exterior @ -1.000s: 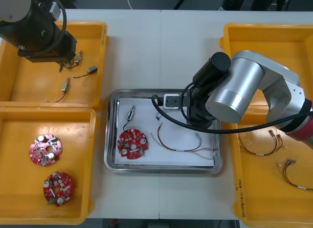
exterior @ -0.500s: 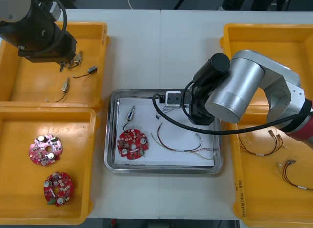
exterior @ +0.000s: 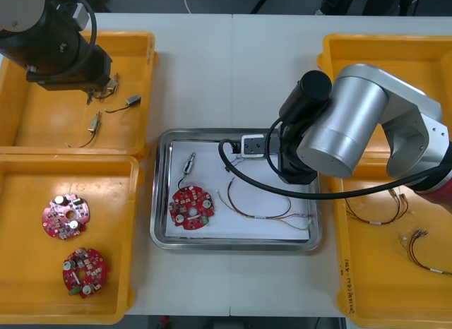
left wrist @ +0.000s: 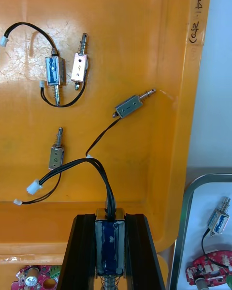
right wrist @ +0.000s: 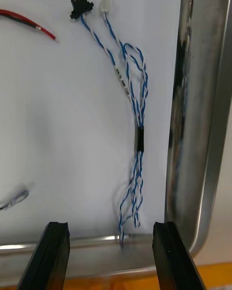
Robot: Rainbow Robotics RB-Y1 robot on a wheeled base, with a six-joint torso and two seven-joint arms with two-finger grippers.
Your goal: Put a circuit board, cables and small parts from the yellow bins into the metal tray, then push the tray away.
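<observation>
- I had the left tool [left wrist: 110, 221] over the far-left yellow bin [exterior: 21, 124], clenched on a small metal part [left wrist: 110, 244]. Its black cable [left wrist: 72, 164] looped out ahead of the fingers.
- Several loose parts [left wrist: 130, 107] lay scattered on that bin's floor, some trailing thin black leads.
- The right tool [right wrist: 112, 229] hung above the metal tray [exterior: 233, 244] at its far right corner, fingers spread wide and gripping nothing.
- Below it, the blue and white cable [right wrist: 138, 140] lay on the tray's white inside, just beside the rim and touching neither finger.
- Also in the tray were a circuit board [exterior: 191, 207] toward the near left corner, a second metal part [exterior: 189, 163] beyond it toward the far edge, and a red and yellow cable [exterior: 263, 210] curving across the near right area.
- The tray sat mid-bench [exterior: 233, 68], between the bins at either side.
- The near-left bin [exterior: 28, 286] held two spare boards [exterior: 66, 217].
- The near-right bin [exterior: 367, 294] held more cables [exterior: 374, 210].
</observation>
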